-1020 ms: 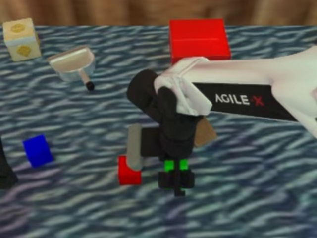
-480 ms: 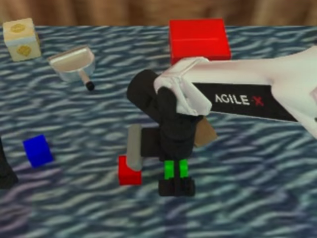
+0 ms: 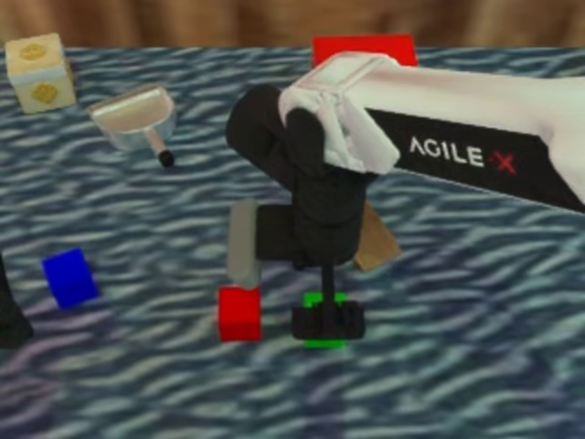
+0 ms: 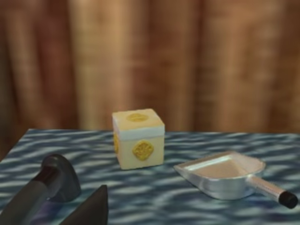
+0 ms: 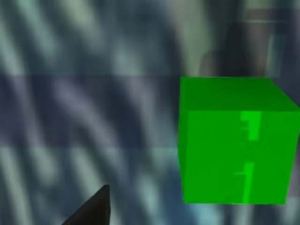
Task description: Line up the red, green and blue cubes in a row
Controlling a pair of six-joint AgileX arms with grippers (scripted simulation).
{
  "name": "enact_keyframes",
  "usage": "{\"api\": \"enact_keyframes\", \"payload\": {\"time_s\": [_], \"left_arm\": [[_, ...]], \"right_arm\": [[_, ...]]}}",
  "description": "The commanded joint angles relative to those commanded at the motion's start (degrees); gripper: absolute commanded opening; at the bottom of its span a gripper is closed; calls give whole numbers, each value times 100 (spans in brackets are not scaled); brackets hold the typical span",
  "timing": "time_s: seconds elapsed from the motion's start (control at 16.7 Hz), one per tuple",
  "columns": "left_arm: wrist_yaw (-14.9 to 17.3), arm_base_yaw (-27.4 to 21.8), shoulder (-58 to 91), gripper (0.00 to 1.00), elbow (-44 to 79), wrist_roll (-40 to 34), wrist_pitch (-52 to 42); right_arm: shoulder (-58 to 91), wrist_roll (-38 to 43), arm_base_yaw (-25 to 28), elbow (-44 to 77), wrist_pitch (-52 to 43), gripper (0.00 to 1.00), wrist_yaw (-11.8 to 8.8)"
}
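Right arm's jaws spread above the bright, plain green cube (image 3: 324,340), just beside the red cube (image 3: 239,313).

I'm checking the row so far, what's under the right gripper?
The green cube sits on the table under the right gripper, just right of the red cube. The gripper covers most of it, so contact can't be judged.

Right arm reaches in from the top view's right edge to mid-table, white forearm angled down-left, black wrist pointing toward the near edge. Right gripper (image 3: 325,322) hangs low over the table — fingers parted, not clamping anything. Left arm parked at the far left edge; only a dark sliver shows — left gripper (image 3: 9,320) idle.
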Motion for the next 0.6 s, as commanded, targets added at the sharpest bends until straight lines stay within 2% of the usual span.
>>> {"api": "enact_keyframes", "payload": {"time_s": [0.3,0.6], "left_arm": [[0,0,0,100,0,0,0],[15,-31,296,100,274,213,-194]], "right_arm": [[-123,3,2,183,-240,100,4],[-435,94,-154,-80,12,100,-35]]}}
